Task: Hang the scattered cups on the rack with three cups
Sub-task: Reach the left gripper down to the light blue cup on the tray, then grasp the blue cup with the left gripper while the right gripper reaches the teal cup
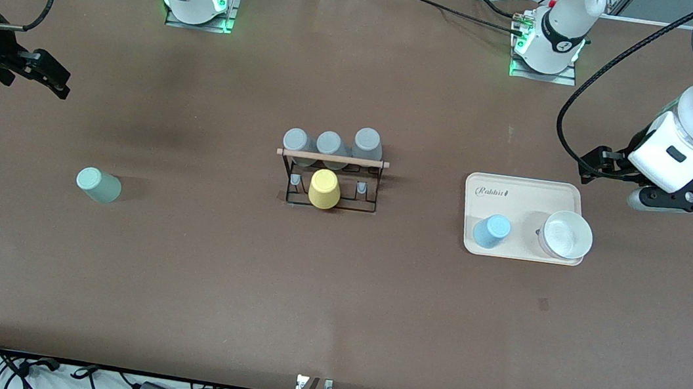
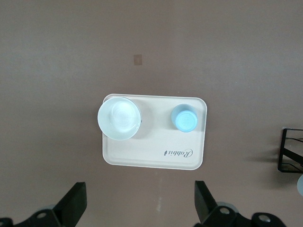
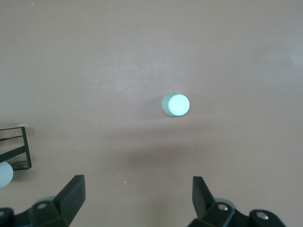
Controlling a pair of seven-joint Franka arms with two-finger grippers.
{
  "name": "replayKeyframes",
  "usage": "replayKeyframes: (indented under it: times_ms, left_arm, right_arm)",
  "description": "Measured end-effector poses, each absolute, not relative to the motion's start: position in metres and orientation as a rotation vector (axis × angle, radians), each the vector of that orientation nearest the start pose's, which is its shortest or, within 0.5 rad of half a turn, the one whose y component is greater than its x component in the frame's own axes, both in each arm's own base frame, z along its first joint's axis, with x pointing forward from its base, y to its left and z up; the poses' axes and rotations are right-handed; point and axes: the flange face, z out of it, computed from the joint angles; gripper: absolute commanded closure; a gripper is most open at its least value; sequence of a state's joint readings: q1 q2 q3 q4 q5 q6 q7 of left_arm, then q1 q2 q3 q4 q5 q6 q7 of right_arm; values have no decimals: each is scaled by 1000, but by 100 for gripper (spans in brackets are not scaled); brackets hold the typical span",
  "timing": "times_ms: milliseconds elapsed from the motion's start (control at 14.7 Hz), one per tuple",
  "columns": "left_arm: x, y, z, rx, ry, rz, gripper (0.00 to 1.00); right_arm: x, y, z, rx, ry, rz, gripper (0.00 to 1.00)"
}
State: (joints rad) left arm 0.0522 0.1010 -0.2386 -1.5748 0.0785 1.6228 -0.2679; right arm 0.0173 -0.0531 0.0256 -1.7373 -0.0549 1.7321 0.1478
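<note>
My right pincer (image 3: 137, 201) hangs with fingers spread, the sage-green cup (image 3: 176, 105) upside down on the surface just ahead. I'd descend squarely, straddling it. The left pincer (image 2: 139, 205), also spread, waits beside the tray (image 2: 142, 158) holding the blue cup (image 2: 184, 118); the rack (image 1: 333, 180) is well off.

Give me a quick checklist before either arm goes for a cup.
1. Left hand open, empty: ok.
2. Right hand open, empty: ok.
3. Green cup alone on the table, unobstructed: ok.
4. Blue cup on the tray apart from the bowl: ok.
5. Rack has free front pegs beside the yellow cup: ok.
6. Cups' rims facing down: ok.
</note>
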Motion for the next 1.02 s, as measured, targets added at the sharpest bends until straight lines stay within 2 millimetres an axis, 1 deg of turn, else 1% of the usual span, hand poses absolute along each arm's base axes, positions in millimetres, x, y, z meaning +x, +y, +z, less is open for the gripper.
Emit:
replayKeyframes:
  times_ms: [136,408,544,612,680,748,816,884,1020]
  left_arm:
    - [579,-95,571,-3075,-117,56,0]
    - [578,-95,571,-3074,-116,60,0]
    - [578,-98,565,-3072,-102,80,0]
    - [579,-101,558,-3071,-88,99,0]
    - [582,-107,546,-3073,-66,120,0]
    - [589,-117,527,-3079,-36,128,0]
    - [600,-128,502,-3090,-6,131,0]
    - [610,-139,472,-3100,19,150,0]
    - [625,-148,413,-3108,39,232,0]
  right_arm:
    - [550,21,589,-3164,155,-85,0]
    - [551,26,596,-3146,147,-94,0]
    - [551,26,594,-3148,148,-80,0]
    - [551,26,594,-3148,148,-72,0]
    - [550,26,594,-3149,148,-64,0]
    - [550,26,594,-3149,148,-56,0]
    - [549,25,593,-3150,149,-50,0]
    - [549,25,593,-3150,151,-48,0]
    - [549,24,592,-3151,153,-37,0]
